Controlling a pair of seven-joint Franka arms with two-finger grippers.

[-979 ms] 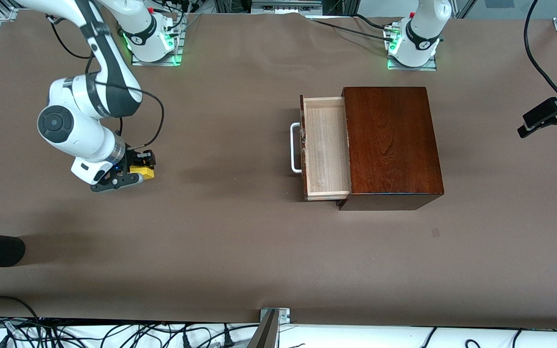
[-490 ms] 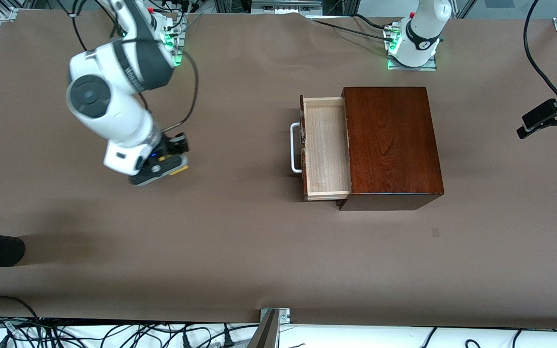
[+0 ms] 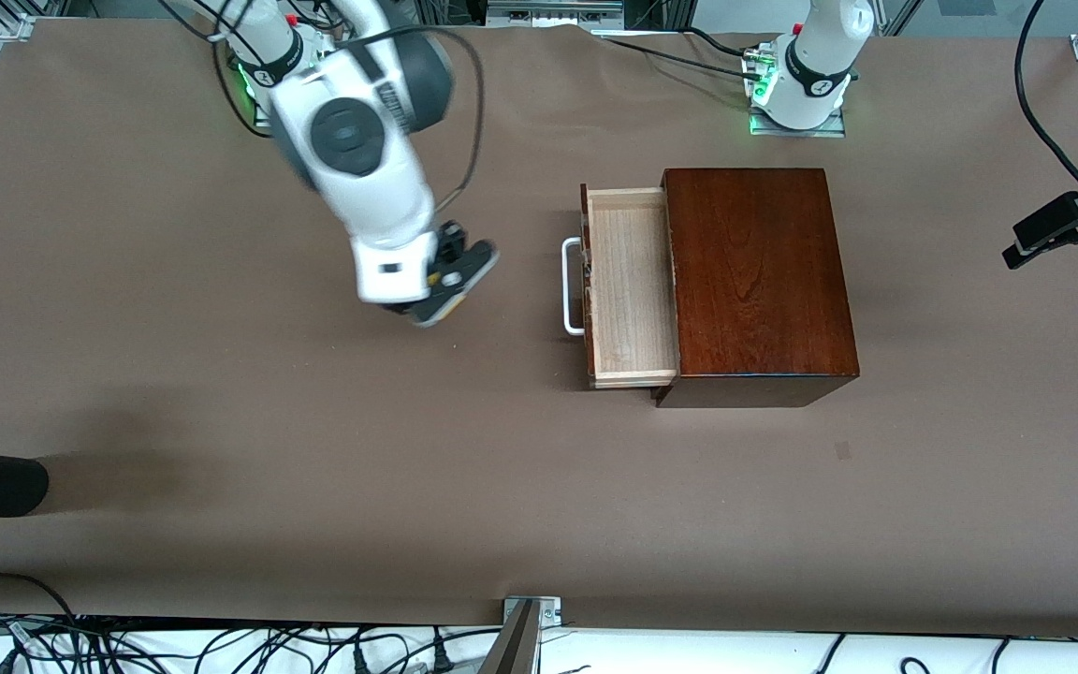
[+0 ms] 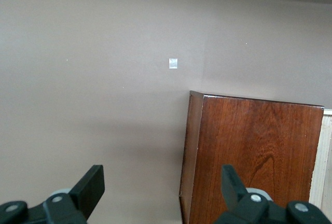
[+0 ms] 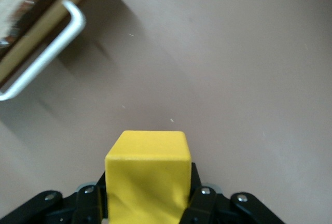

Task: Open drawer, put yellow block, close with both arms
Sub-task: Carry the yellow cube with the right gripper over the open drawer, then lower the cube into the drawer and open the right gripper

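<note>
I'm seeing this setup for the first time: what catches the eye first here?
The right hand, up over the bare table between the right arm's base and the drawer, grips the yellow block. The drawer stands pulled out of the dark wooden box, its pale tray empty and its white handle facing the block. The left hand hangs open beyond the box.

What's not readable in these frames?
- Front view: yellow block almost hidden under the blurred right gripper.
- Front view: left gripper visible, but the arm behind it is cut off at the right edge.
- Right wrist view: drawer interior cut off; only its handle, front panel and a corner of the tray show.
</note>
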